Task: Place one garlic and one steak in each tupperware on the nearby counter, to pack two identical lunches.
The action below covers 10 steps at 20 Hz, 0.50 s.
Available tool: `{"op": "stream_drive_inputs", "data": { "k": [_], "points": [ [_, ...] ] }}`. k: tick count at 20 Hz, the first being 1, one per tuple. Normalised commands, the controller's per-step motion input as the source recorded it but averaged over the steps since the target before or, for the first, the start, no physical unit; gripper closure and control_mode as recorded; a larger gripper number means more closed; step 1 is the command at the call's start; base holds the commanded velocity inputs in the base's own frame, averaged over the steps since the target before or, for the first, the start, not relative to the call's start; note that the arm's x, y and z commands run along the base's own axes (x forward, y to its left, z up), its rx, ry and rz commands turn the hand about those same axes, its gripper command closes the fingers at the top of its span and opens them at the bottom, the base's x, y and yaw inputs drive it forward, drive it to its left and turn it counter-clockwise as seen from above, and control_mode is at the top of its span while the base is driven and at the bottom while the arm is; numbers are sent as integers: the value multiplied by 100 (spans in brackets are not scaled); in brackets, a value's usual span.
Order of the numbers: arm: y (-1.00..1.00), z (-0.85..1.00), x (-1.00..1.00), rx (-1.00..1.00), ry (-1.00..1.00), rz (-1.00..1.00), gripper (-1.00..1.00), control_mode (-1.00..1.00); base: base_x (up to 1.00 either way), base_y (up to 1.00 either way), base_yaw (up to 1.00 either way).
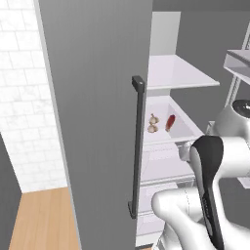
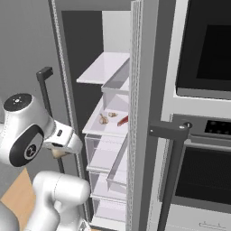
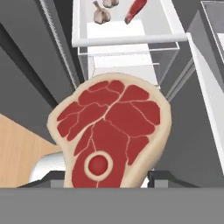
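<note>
Steak in the gripper, in front of the open fridge.

Left base view: I count two garlic bulbs [image 1: 153, 123] and one darker steak [image 1: 170, 122] on a white fridge shelf [image 1: 188, 128], past the grey fridge door [image 1: 97, 112] with its dark handle [image 1: 137, 146]; no writing readable. Right base view: the same shelf [image 2: 106, 127] carries the bulbs [image 2: 107, 117] and the red strip [image 2: 122, 120]; an oven [image 2: 203, 135] stands to the right, its panel marks too small to read. Hand view: the gripper [image 3: 103, 177] is clamped on one chunky steak with a pale fat edge [image 3: 111, 131]; beyond it I see two bulbs [image 3: 104, 11] and one darker piece [image 3: 135, 11], well apart from the held one.
</note>
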Motion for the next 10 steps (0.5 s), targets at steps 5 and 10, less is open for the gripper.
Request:
{"op": "stream_drive_inputs", "data": {
  "k": [5, 10],
  "points": [
    [0, -4, -18, 0, 2, 0, 100, 100, -36, 0, 0],
    [0, 0, 0, 0, 0, 0, 100, 100, -100, 0, -7]
  ]
}}
